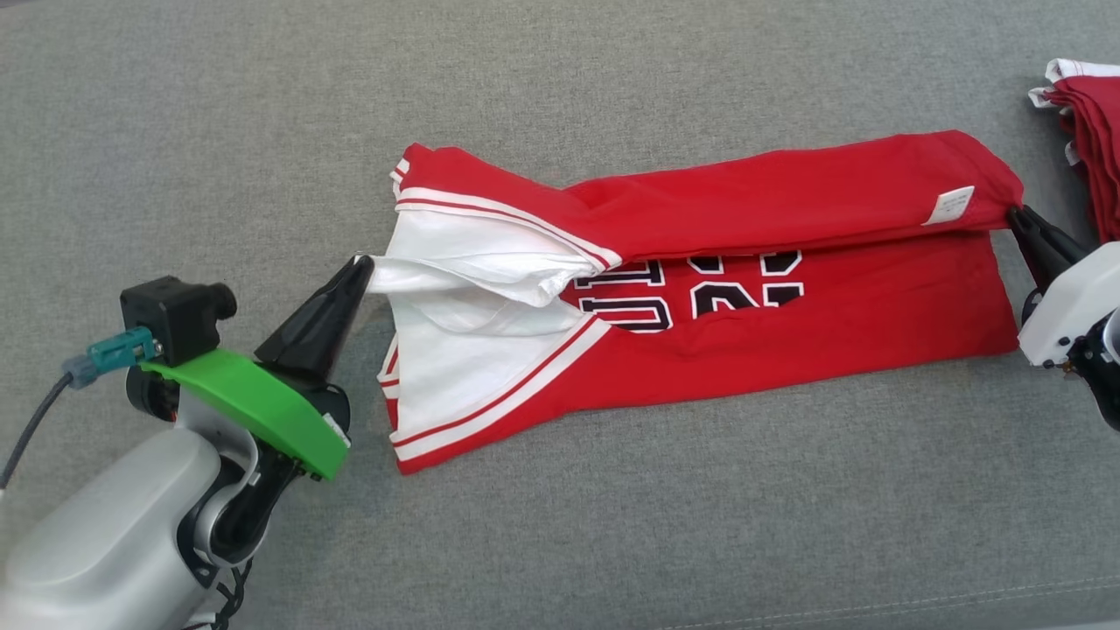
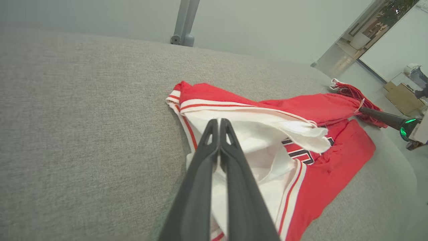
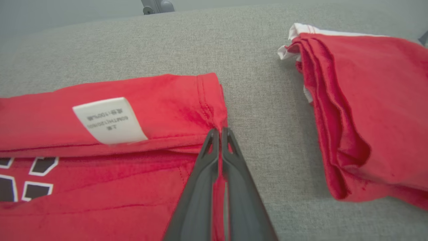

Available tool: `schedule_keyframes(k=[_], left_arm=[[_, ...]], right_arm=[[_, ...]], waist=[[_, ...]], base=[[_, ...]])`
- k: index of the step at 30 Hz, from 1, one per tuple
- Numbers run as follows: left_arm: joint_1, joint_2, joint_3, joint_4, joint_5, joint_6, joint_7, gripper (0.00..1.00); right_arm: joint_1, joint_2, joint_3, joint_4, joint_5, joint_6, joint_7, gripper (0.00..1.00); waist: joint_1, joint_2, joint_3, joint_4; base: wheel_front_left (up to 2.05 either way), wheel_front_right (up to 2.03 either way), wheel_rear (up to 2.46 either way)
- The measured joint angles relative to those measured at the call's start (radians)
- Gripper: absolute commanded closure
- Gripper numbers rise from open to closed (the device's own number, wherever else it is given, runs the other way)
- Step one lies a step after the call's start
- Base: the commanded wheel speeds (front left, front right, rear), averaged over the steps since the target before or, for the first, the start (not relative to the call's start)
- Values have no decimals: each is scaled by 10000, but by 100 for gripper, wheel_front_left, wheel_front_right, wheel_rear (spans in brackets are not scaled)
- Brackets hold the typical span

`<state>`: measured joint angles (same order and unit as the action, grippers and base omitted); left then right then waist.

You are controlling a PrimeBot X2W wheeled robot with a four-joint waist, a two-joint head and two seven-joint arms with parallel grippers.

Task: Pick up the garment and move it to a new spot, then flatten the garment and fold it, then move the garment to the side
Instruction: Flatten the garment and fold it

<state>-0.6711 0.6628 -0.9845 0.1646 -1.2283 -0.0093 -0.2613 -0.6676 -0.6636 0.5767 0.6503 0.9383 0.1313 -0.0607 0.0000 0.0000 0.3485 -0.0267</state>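
Grey woven upholstery [image 1: 612, 542] spreads under everything, with a stitched seam running along its nearest edge. Nearest on the left, a pale forearm with a bright green plastic cover [image 1: 254, 407] leads up to the left gripper [image 1: 360, 261]. Its two dark fingers are pressed together on a fold of white cloth at the left end of the red garment [image 1: 787, 350].

That garment, red cloth with white panels, red-and-white striped trim and black lettering outlined in white, lies lengthwise across the middle of the upholstery. Its far long edge is folded toward the near side, so the flap hides the top of the lettering. A small white rectangular label [image 1: 949, 206] sits on the flap near its right end.

The right gripper [image 1: 1015, 213] pinches the flap's right corner at the hem, fingers closed with red cloth between them.

Farther right, apart from the garment, lies a stack of folded red cloth with white edges [image 1: 1085, 122]. In the left wrist view a grey metal post [image 2: 185, 23] rises beyond the upholstery's far edge, against a pale wall.
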Motion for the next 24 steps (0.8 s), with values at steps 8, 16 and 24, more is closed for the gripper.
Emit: schedule_keyframes(k=[8, 16, 24], left_arm=[[719, -443, 644, 353, 474, -224, -2, 100], [1163, -984, 1028, 978, 265, 125, 15, 0], [2275, -1639, 2849, 694, 1931, 1012, -10, 0]], right_arm=[[633, -8, -360, -146, 96, 2, -8, 100], [1065, 280, -1083, -65, 182, 0, -393, 0], [2505, 385, -2132, -242, 378, 0, -1313, 0]], waist=[[0, 0, 17, 103], [0, 0, -115, 45], [0, 0, -559, 69]], base=[[0, 0, 0], [0, 0, 0], [0, 0, 0]])
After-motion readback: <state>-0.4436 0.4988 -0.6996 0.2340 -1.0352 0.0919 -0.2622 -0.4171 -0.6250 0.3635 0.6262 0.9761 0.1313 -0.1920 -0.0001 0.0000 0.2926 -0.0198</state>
